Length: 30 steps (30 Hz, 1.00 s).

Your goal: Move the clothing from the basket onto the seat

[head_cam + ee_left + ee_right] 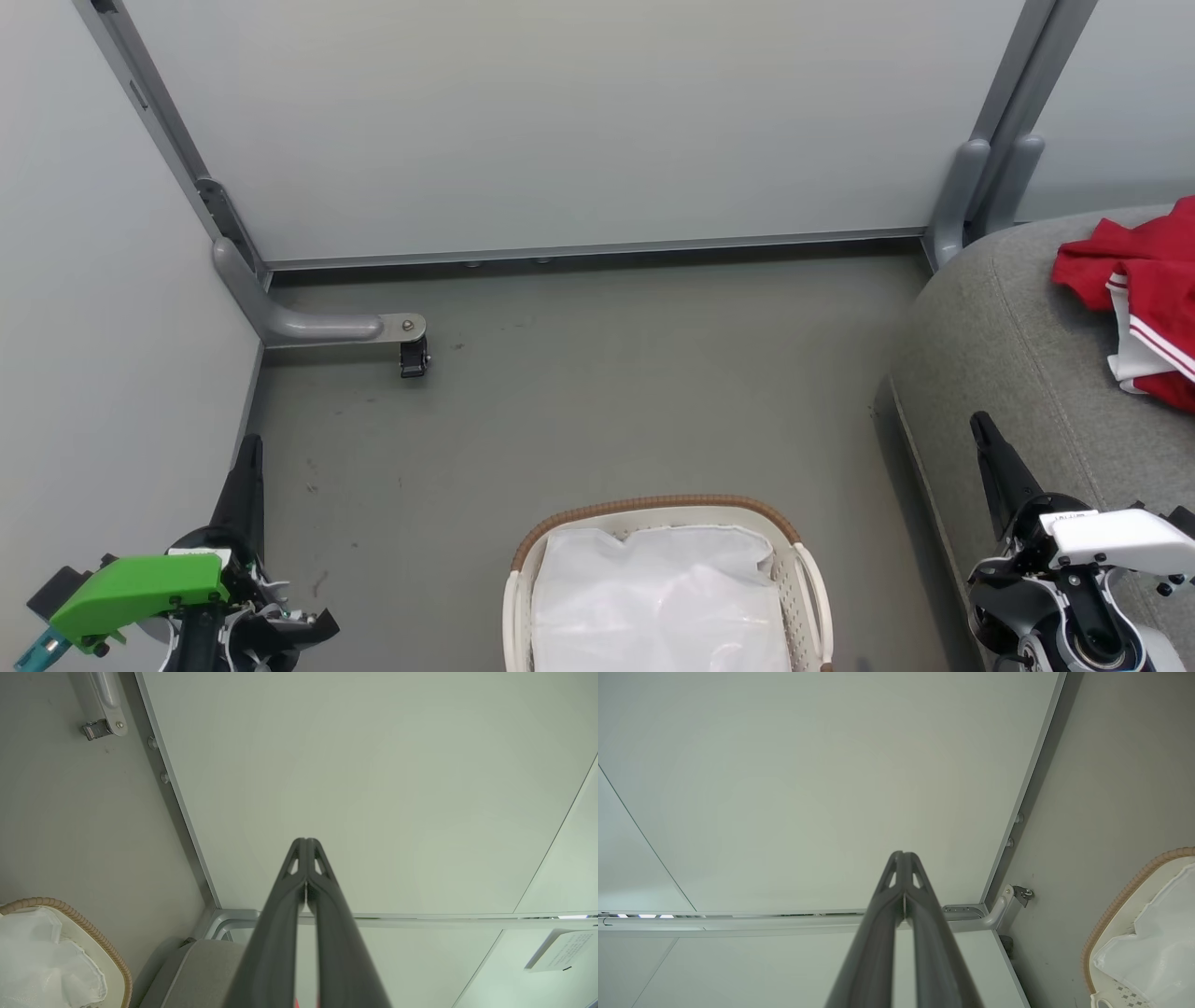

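one heap of red clothing (1144, 280) with white stripes lay on the one grey seat (1008, 355) at the right edge of the head view; how many pieces it held could not be told. the one white basket (653, 509) stood on the floor (579, 401) near the seat, with one white liner sheet (653, 597) in it. two end effectors sat low, the left end effector (250, 457) and the right end effector (982, 431), each with its fingers pressed together, gripping nothing.
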Tool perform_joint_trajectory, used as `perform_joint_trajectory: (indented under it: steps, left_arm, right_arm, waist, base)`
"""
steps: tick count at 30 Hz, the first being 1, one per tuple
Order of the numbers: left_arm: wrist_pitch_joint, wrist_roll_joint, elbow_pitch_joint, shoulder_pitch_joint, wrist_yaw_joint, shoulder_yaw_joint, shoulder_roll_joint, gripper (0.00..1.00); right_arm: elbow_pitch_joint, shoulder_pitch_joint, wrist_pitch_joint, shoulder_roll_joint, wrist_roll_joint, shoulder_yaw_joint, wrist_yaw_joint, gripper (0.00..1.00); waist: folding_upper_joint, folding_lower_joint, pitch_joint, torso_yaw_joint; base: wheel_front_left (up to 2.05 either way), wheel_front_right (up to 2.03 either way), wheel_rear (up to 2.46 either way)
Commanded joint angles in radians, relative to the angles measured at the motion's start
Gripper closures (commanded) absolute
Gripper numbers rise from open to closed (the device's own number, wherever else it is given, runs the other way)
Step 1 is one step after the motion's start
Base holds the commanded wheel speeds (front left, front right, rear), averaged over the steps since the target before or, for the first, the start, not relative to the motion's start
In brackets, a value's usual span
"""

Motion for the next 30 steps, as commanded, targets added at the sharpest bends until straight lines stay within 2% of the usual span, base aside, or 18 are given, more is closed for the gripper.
perform_joint_trajectory:
  steps: [1, 30]
  left_arm:
    - [0.002, 0.002, -0.002, -0.009, -0.006, 0.003, 0.001, 1.00]
    - [0.003, 0.004, -0.002, -0.009, -0.006, 0.004, 0.000, 1.00]
  right_arm:
    - [-0.004, 0.011, 0.003, -0.006, 0.003, -0.002, -0.001, 1.00]
    - [-0.004, 0.011, 0.003, -0.006, 0.004, -0.002, -0.001, 1.00]
  waist:
    - [0.0094, 0.0000, 0.000, 0.000]
    - [0.0094, 0.0000, 0.000, 0.000]
  base:
    - [0.00, 0.00, 0.00]
    - [0.00, 0.00, 0.00]
